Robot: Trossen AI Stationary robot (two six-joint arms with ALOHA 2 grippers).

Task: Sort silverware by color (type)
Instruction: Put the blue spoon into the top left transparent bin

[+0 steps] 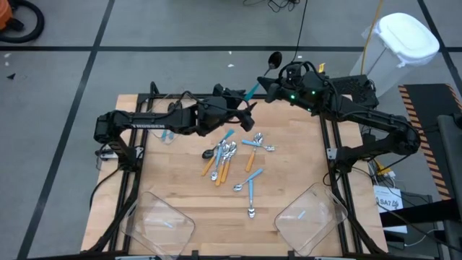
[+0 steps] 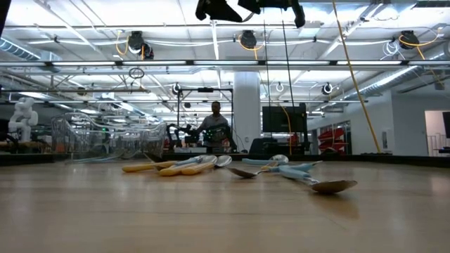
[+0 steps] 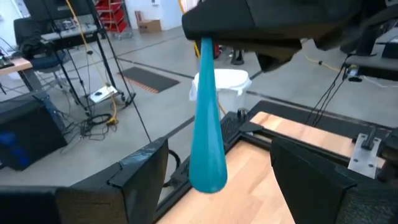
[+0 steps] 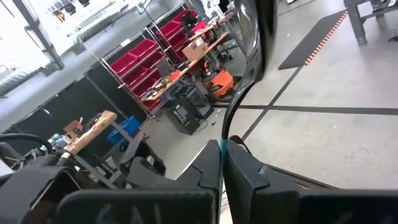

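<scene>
A spoon with a black bowl (image 1: pixel 274 59) and a light-blue handle (image 1: pixel 253 91) is held high over the table's far edge, with my right gripper (image 1: pixel 264 85) shut on it. My left gripper (image 1: pixel 247 110) is open. Its two fingers (image 3: pixel 140 180) stand on either side of the handle's free end (image 3: pixel 207 165), apart from it. The other silverware lies on the wooden table (image 1: pixel 180 188): a heap of orange- and blue-handled spoons (image 1: pixel 224 155), a few more (image 1: pixel 254 144) beside it, and blue-handled ones (image 1: pixel 250 191) nearer the front. My right gripper pinches the spoon between its two fingers where the blue handle meets the black neck (image 4: pixel 222 147). The fingers come level from the table's right side. The spoon is clear of the table; its bowl (image 4: pixel 252 25) points away from the table and its handle reaches toward my left gripper.
Two clear bins stand at the near edge, one at the left (image 1: pixel 162 220) and one at the right (image 1: pixel 310 217). A white-lidded container (image 1: pixel 404 43) stands off the table at the far right. A person (image 2: pixel 215 126) shows in the room behind.
</scene>
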